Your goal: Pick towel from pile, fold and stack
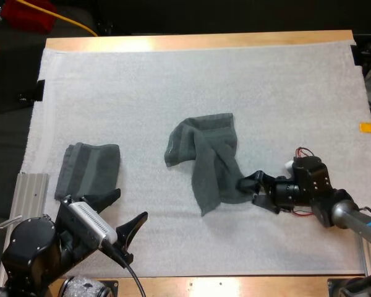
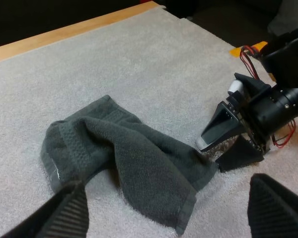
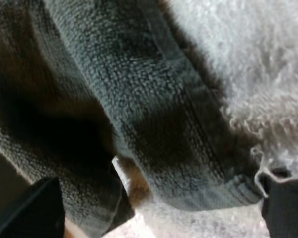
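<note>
Towel [image 1: 204,154] lies crumpled in the middle of the mat [image 1: 173,80]. Right hand [image 1: 253,190] sits low at its near corner, spread either side of the hem, likely lining up a pinch to pull it flat. Left hand [image 1: 122,211] hovers spread and empty beside the folded towel [image 1: 89,168], probably waiting for another corner.

A wooden table [image 1: 198,42] under a white mat [image 1: 173,86], with two towels on the mat.
The mat covered nearly the whole tabletop; bare wood showed along the far and near edges. A crumpled towel [image 1: 204,154], dark grey-green, lay near the mat's middle, and a folded towel [image 1: 89,168] lay flat well apart, toward the left near corner.
</note>
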